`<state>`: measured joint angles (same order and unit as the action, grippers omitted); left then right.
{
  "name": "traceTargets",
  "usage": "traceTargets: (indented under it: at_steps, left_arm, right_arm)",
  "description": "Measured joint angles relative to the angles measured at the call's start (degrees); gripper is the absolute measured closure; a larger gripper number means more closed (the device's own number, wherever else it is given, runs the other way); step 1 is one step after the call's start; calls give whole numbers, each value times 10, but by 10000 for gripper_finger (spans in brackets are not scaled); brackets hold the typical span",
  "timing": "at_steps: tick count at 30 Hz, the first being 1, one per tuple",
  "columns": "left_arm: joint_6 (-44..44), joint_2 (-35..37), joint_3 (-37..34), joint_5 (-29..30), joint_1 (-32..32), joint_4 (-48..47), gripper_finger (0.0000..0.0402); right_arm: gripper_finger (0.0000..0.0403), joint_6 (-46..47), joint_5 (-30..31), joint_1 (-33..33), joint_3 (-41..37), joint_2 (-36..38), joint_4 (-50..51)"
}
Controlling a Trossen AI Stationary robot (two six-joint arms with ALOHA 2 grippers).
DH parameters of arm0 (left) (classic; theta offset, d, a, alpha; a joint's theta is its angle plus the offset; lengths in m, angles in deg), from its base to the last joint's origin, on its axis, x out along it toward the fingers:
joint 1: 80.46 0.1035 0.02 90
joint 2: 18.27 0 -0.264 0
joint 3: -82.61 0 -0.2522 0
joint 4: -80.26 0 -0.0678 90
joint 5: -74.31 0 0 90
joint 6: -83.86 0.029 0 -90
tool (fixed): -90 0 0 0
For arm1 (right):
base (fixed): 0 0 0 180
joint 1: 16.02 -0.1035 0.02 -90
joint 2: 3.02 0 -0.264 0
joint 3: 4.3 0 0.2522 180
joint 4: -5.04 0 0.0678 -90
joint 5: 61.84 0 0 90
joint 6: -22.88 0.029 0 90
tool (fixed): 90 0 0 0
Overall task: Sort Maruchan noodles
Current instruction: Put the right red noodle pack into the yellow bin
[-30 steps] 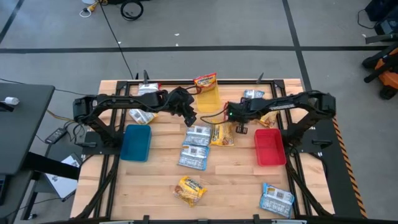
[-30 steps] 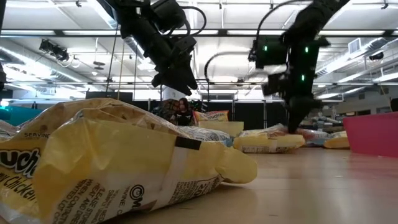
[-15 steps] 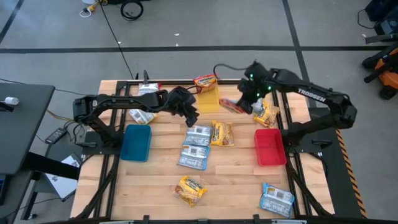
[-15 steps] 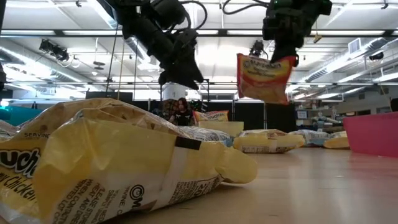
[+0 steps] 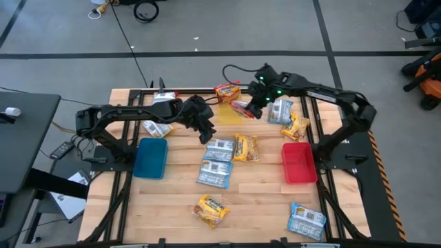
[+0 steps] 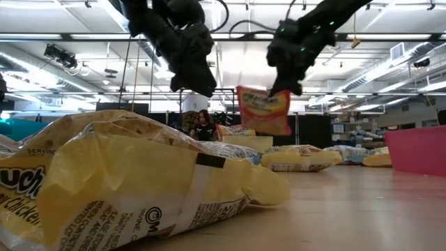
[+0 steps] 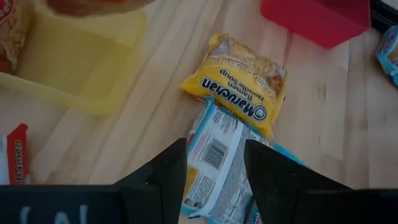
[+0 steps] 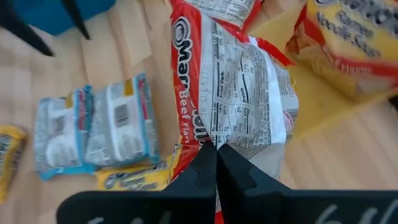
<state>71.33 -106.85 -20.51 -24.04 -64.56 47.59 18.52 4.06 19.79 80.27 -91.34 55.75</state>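
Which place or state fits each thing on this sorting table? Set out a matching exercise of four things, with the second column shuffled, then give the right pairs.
Column one
1. red-and-white packet
2. right end effector
3. left end effector
4. red bin

Column two
A. open, hanging above the blue-and-white packets at mid-table
B. standing on the table's right side with nothing in it
C. dangling in the air at the yellow bin
D. shut on a packet

Pairs: 1-C, 2-D, 3-A, 4-B
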Motion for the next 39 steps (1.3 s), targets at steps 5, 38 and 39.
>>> traceTargets:
  at_steps: [5, 38, 39]
  left_arm:
    - [-11, 1, 0, 2, -2, 20, 237]
    - [-27, -15, 0, 115, 44, 36, 237]
    - [-16, -15, 0, 123, 52, 45, 237]
  right_arm:
    - [399, -59, -40, 0, 97, -78, 9]
    - [397, -241, 21, 35, 275, -241, 240]
    - [397, -240, 20, 35, 275, -241, 240]
